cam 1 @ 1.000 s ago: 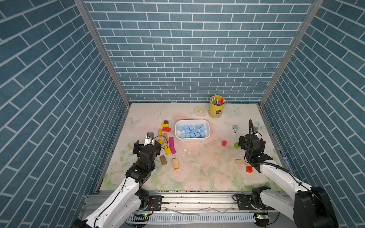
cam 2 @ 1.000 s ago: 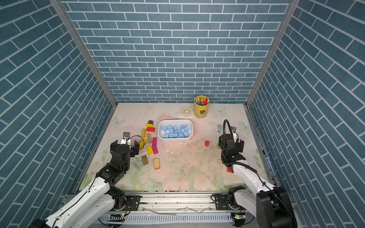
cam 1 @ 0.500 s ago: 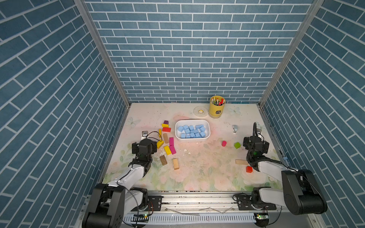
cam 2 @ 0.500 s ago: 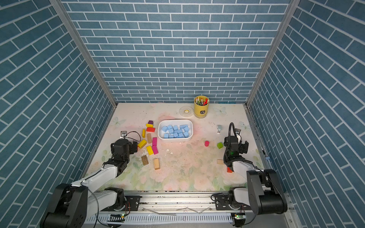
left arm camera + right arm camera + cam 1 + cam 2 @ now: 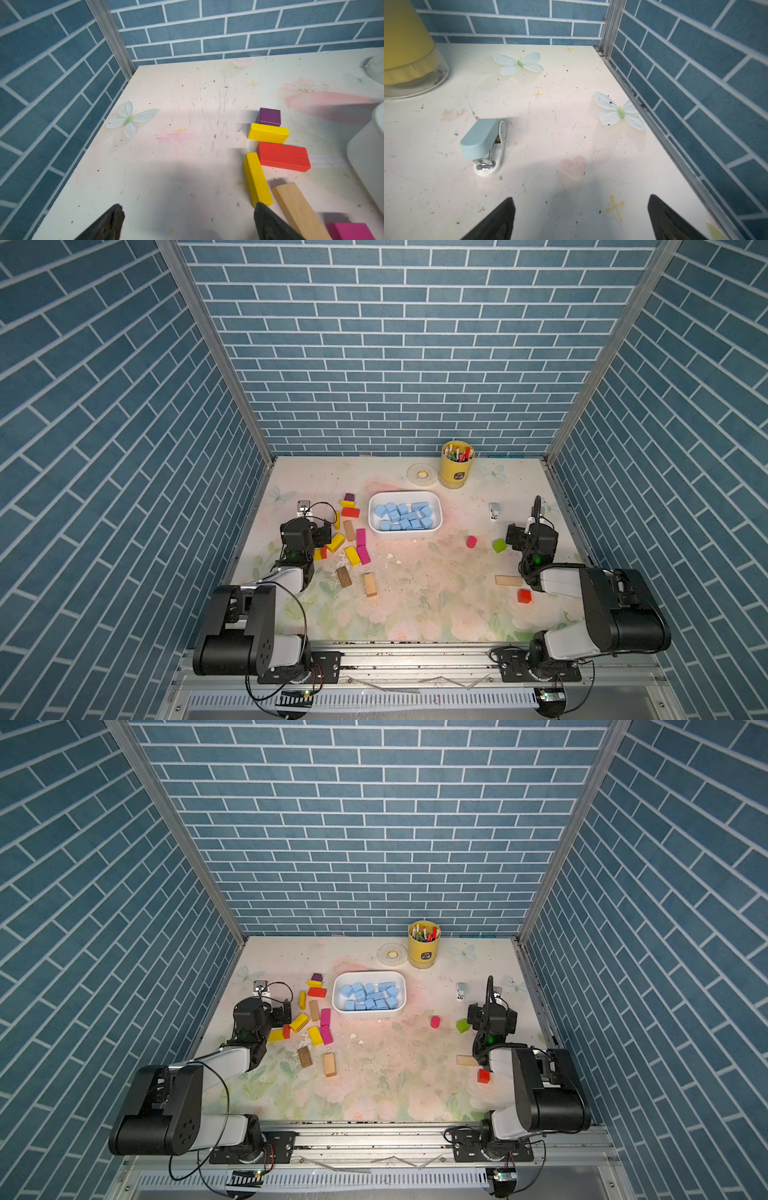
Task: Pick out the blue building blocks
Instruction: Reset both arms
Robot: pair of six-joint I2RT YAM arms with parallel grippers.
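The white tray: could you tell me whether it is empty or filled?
Filled: in both top views the white tray holds a layer of the blue building blocks.

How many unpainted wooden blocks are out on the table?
4: a tan block just left of the white tray; a dark brown block and an orange-tan block nearer the robot; a pale block by the right arm. The arms may hide others.
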